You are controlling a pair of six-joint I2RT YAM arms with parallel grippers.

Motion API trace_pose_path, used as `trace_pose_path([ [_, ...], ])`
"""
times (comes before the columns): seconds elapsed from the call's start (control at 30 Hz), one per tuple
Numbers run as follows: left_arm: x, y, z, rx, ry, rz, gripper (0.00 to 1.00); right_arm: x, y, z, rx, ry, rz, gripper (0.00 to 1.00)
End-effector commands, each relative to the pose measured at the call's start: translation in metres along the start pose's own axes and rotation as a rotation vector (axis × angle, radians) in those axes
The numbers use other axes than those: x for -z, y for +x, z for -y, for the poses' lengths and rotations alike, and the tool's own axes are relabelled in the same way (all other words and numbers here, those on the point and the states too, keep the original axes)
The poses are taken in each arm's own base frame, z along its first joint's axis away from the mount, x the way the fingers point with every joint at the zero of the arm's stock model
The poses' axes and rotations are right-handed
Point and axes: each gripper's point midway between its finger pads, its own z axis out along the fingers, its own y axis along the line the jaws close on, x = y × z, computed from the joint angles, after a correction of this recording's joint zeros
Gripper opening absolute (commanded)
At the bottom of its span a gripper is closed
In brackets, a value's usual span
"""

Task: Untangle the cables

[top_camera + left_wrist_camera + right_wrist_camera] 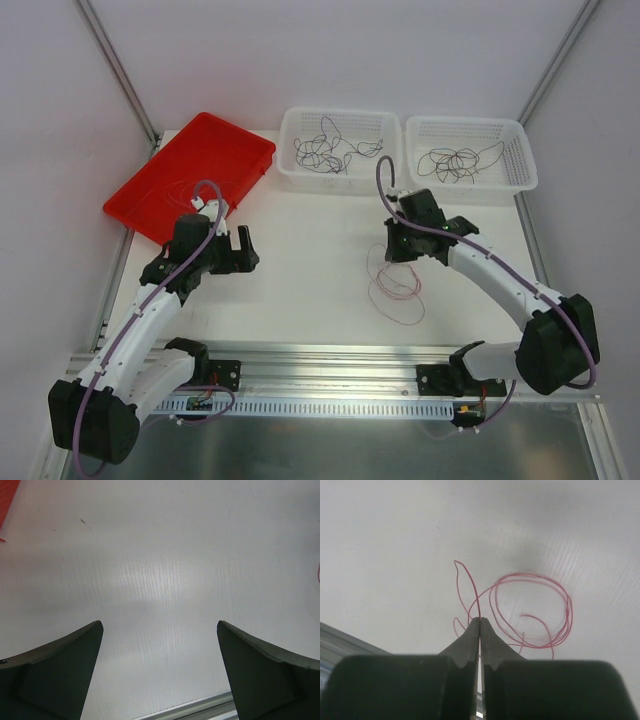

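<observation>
Right hand (pixel 480 621): fingers pressed together, pinching a strand of the pink-red wire (pixel 530 575) at the very tips. Strand rises out of the pinch, centre of the wrist view. The rest of the wire lies in loose coils on the tabletop (pixel 310 270), right of centre in that view. From above, these coils sit just below the right hand, right of frame centre.

Left hand (pixel 160 630): fingers spread wide, holding nothing, over bare tabletop, left of centre in the overhead view.

Dark wires (pixel 330 150): a tangle in the middle white basket (pixel 340 115), top centre. A second dark tangle (pixel 455 162) lies in the right white basket (pixel 465 123), top right.

Red tray (pixel 215 150): upper left, tilted. Contents faint: a loose coil of thin wire.
</observation>
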Motion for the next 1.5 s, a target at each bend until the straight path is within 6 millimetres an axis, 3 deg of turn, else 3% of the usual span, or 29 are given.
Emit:
trace_pose_path([
  [0.0,0.002,-0.01,0.009,-0.009,0.038,0.032,0.99,0.059,-0.059,-0.033,0.085,-0.063,0.186,0.01],
  [0.03,0.002,-0.01,0.009,-0.009,0.039,0.03,0.99,0.069,-0.063,-0.042,0.117,-0.076,0.194,0.01],
  [0.1,0.003,-0.011,0.009,-0.01,0.04,0.035,0.99,0.104,-0.097,-0.062,0.148,-0.116,0.293,0.01],
  [0.17,0.003,-0.011,0.009,-0.008,0.037,0.035,0.99,0.128,-0.113,-0.078,0.191,-0.147,0.345,0.01],
  [0.2,0.003,-0.011,0.009,-0.01,0.04,0.035,0.99,0.154,-0.133,-0.089,0.202,-0.173,0.417,0.01],
  [0.27,0.003,-0.011,0.01,-0.01,0.042,0.035,0.99,0.173,-0.142,-0.101,0.218,-0.207,0.452,0.01],
  [0.3,0.003,-0.011,0.009,-0.009,0.041,0.034,0.99,0.192,-0.153,-0.108,0.223,-0.229,0.502,0.01],
  [0.4,0.003,-0.01,0.01,-0.011,0.044,0.033,0.99,0.213,-0.159,-0.12,0.219,-0.279,0.571,0.01],
  [0.47,0.003,-0.01,0.01,-0.011,0.048,0.033,0.99,0.218,-0.159,-0.126,0.215,-0.316,0.605,0.01],
  [0.63,0.005,-0.011,0.024,-0.021,0.126,0.038,0.99,0.185,-0.138,-0.129,0.143,-0.343,0.515,0.01],
  [0.67,0.007,-0.012,0.03,-0.023,0.158,0.04,0.99,0.166,-0.126,-0.126,0.118,-0.337,0.469,0.01],
  [0.9,0.022,-0.004,0.078,0.018,0.397,0.022,0.98,0.112,-0.092,-0.126,-0.01,-0.328,0.336,0.01],
  [1.07,0.04,-0.011,0.109,0.001,0.498,0.04,0.98,0.096,-0.075,-0.143,0.043,-0.361,0.273,0.01],
  [1.3,0.072,-0.034,0.152,-0.078,0.62,0.086,0.93,0.089,-0.065,-0.168,0.071,-0.411,0.227,0.01],
  [1.47,0.064,-0.027,0.169,-0.143,0.638,0.038,0.9,0.094,-0.066,-0.187,0.031,-0.493,0.22,0.01],
])
